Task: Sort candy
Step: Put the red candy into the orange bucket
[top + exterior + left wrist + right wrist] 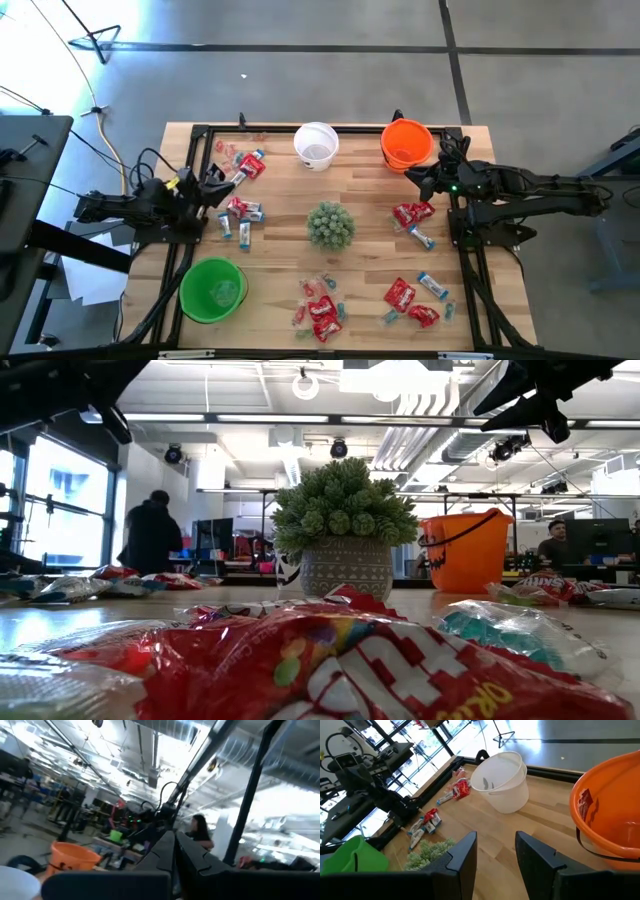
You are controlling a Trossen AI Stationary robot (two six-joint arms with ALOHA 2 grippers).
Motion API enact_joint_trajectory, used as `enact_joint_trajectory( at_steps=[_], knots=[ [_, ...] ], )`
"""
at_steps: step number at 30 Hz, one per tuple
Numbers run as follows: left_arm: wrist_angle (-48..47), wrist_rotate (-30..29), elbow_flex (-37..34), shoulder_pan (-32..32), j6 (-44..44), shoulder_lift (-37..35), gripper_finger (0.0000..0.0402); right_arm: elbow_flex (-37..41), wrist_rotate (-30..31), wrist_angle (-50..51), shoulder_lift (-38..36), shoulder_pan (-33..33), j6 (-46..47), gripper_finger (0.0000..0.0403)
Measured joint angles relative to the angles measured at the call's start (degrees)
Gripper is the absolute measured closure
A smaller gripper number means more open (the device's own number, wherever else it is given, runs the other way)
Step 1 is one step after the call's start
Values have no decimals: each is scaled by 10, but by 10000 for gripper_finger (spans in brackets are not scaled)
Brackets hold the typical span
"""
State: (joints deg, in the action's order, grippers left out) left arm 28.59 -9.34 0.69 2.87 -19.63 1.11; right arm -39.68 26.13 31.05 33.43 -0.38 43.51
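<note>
Judging by how much still lies loose, the sorting is barely begun — most of the candy [322,312] sits on the bench [365,265] in scattered heaps. Nearest the front edge, a heap of shiny red packets lies in the middle and a second cluster [415,298] of red packets and blue-and-white wrappers lies toward the right arm's side. The green bucket [213,291] stands at the front on the left arm's side; a few small pieces seem to lie on its floor, though what they are cannot be told.

Further in, the spiky potted plant [330,225] sits mid-bench, with a small heap [240,215] to its left-arm side and another [414,220] to its right-arm side. The left gripper [213,186] hangs raised just beside that left heap, its jaws closed together and carrying nothing that shows. The right gripper [495,851] hovers above the bench near the orange bucket, jaws parted and empty.

At the far edge, one more heap [247,162] lies near the corner, then the white bucket [503,781] with no candy visible inside, and the orange bucket [610,815] — no candy shows in that one either. Nearly everything is still to be picked up.
</note>
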Motion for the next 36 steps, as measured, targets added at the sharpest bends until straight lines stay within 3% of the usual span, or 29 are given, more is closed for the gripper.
enact_joint_trajectory(
  at_steps=[8, 15, 26, 36],
  knots=[
    [56, 26, 13, 0, -40, 0, 401, 0, -18, -28, 0, 0, 29, 272],
    [40, -9, 67, 0, 42, 30, 401, -12, -55, -57, 1, 0, 23, 272],
    [-77, -79, 165, 0, -12, 159, 401, -137, -74, 193, 37, 0, -3, 272],
    [-79, -55, 264, 0, -55, 300, 401, -225, -119, 411, 135, 0, 0, 272]
  ],
)
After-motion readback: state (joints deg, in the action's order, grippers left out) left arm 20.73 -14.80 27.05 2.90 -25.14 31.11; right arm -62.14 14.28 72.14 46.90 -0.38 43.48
